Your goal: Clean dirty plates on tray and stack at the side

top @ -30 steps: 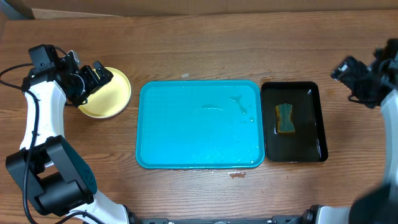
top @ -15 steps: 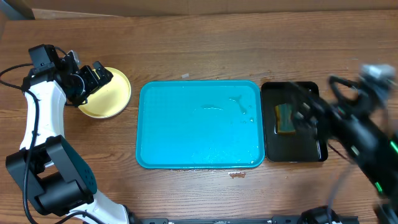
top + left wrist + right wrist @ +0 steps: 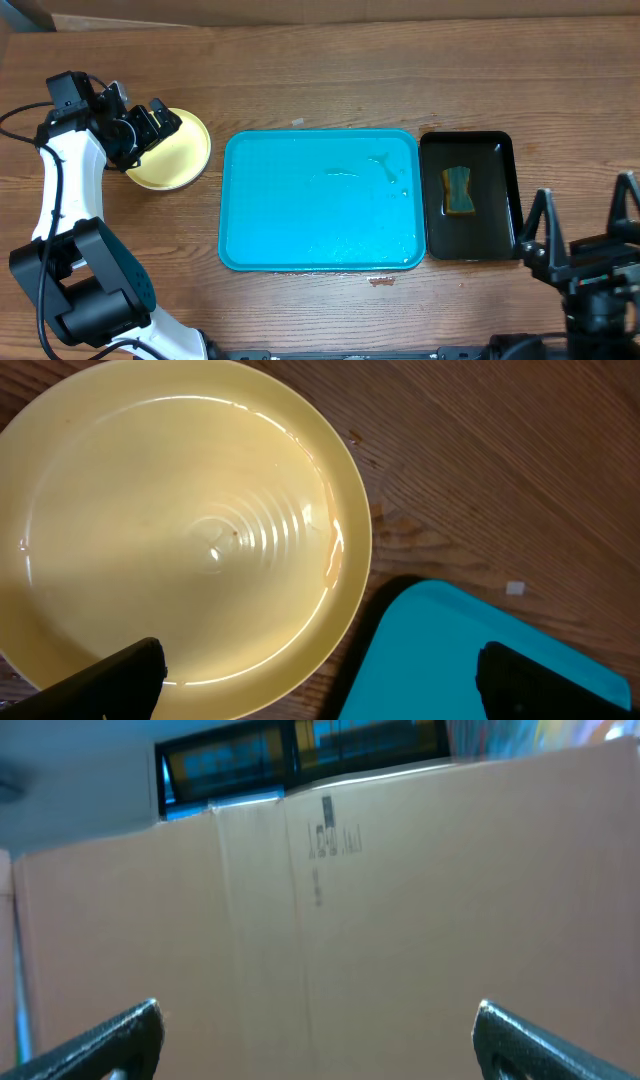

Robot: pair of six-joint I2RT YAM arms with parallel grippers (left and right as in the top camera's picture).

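Above the yellow plate (image 3: 186, 150), the left fingers (image 3: 112, 682) hang spread.

One plate (image 3: 185, 150) in view, pale yellow-green and round, lying flat on the table (image 3: 330, 80) near the left short side of the tray (image 3: 320, 200) but apart from it. Glossy inside, with fine concentric rings at the centre and one tiny brownish speck beside them. Cannot tell whether other plates lie under it. Large turquoise-blue tray, rectangular, with rounded corners and raised rim, flat at the middle of the table, long side running left to right. Wet sheen and faint streaks toward its upper right.
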